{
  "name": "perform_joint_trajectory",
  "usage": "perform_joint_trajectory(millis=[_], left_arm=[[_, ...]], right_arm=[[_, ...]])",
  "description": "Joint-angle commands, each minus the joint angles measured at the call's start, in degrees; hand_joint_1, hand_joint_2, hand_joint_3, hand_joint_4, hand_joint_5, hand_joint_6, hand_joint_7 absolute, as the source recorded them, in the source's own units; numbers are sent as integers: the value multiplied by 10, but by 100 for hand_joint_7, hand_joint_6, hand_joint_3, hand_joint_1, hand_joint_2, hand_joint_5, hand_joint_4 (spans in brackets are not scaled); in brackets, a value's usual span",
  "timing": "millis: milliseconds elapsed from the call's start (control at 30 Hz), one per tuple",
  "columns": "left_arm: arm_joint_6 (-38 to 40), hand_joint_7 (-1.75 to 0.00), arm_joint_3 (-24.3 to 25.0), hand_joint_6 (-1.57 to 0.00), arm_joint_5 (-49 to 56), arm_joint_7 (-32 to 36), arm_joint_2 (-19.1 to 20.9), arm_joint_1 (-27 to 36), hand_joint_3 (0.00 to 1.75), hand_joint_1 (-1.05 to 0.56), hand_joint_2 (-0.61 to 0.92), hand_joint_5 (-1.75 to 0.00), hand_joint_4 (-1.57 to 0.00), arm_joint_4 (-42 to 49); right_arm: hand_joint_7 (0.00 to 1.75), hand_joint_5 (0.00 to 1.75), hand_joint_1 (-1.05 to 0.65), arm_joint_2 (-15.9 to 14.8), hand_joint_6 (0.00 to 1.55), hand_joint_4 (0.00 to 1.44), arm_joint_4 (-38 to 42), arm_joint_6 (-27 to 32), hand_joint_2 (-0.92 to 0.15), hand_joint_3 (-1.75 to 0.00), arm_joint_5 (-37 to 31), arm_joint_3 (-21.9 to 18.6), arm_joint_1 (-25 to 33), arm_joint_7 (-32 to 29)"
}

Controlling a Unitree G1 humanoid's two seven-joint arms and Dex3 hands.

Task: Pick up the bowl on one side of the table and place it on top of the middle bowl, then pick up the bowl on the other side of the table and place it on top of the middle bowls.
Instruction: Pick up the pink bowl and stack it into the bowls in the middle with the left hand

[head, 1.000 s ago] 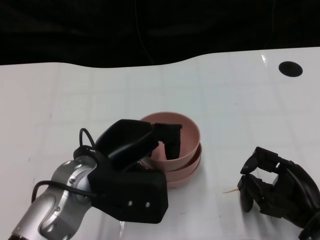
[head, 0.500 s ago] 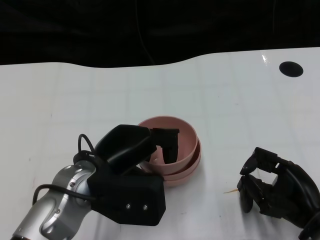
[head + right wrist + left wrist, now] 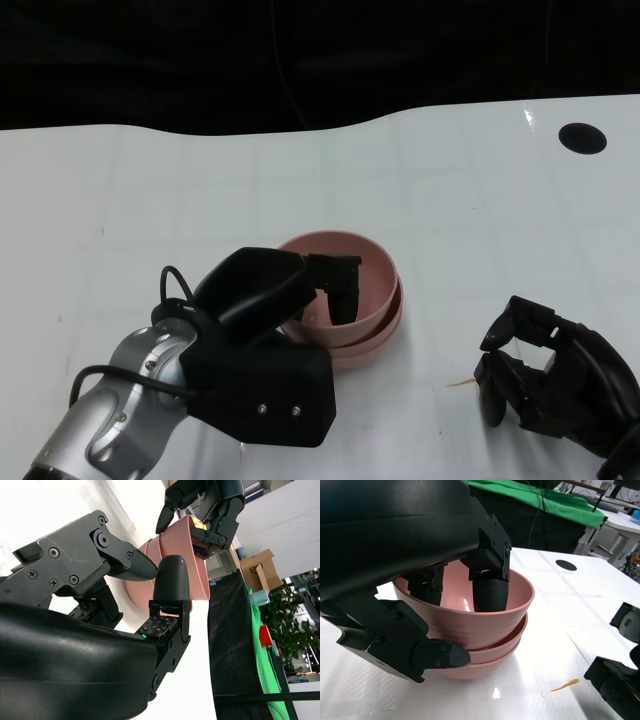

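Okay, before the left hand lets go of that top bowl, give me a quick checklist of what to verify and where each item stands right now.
1. Top pink bowl nested in the stack: ok, three rims show in the left wrist view.
2. It sits level: not ok, it tilts slightly.
3. Left hand grips its rim, fingers inside: ok.
4. Right hand clear of the stack, holding nothing: ok.
5. Orange sliver on the table lies apart from the bowls: ok.
6. Stack will stay put on release: cannot tell.

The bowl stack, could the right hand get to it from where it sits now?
Probably yes: bare table lies between the right hand and the bowl stack, though the left hand holds the top bowl.
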Motion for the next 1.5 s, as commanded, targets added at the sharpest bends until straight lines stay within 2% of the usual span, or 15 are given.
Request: perform_joint_trajectory(millis=[33, 800, 867, 900, 933, 967, 1000, 1067, 1133, 1200, 1300, 1500], left_arm=[[-11, -175, -2, -53, 6, 12, 3, -13, 60, -4, 73, -175, -68, 10], [-37, -175, -9, -54, 10, 37, 0, -28, 52, -4, 77, -175, -68, 54], [-37, -170, -11, -57, 19, 37, 5, -28, 50, -4, 78, -175, -67, 49], [-36, -123, -13, -69, 26, 34, 9, -28, 38, -12, 85, -141, -69, 43], [-35, -86, -14, -79, 31, 31, 13, -27, 29, -18, 88, -111, -73, 39], [-33, -60, -18, -88, 45, 32, 19, -29, 25, -22, 90, -91, -78, 34], [-28, -30, -21, -88, 57, 31, 23, -29, 23, -34, 91, -55, -79, 29], [-19, -6, -23, -75, 70, 26, 27, -27, 27, -59, 92, -18, -66, 19], [-12, -2, -21, -63, 69, 22, 26, -24, 35, -74, 92, -5, -54, 13], [-8, 0, -21, -50, 70, 25, 27, -21, 46, -89, 92, -1, -38, 8], [-7, 0, -19, -43, 72, 37, 25, -16, 51, -96, 92, 0, -27, 5], [-12, 0, -23, -41, 83, 59, 25, -11, 56, -101, 92, 0, -16, 14]], right_arm=[[144, 174, -18, -8, 84, 91, 0, -9, -56, -103, 2, -7, 1, 2], [143, 174, -18, -8, 84, 92, 0, -6, -57, -101, 4, -8, 1, 2], [143, 174, -19, -7, 85, 92, -2, -7, -56, -101, 2, -7, 2, -1], [143, 174, -19, -7, 85, 92, -3, -6, -56, -101, 1, -7, 2, -3], [143, 174, -19, -7, 85, 92, -5, -6, -56, -101, 1, -7, 3, -4], [143, 174, -19, -7, 85, 92, -4, -6, -56, -101, 2, -7, 3, -2], [143, 173, -18, -7, 85, 92, -3, -9, -56, -102, 1, -7, 2, -2], [143, 170, -19, -8, 86, 93, -4, -11, -56, -102, -2, -7, 3, -6], [142, 169, -20, -8, 86, 94, -5, -14, -55, -102, -3, -7, 4, -8], [142, 168, -18, -8, 86, 94, -5, -10, -56, -103, 4, -8, 4, -1], [141, 166, -18, -7, 89, 95, -8, -7, -56, -102, 5, -8, 6, -4], [140, 167, -17, -7, 89, 93, -1, -15, -57, -100, 7, -9, 2, 5]])
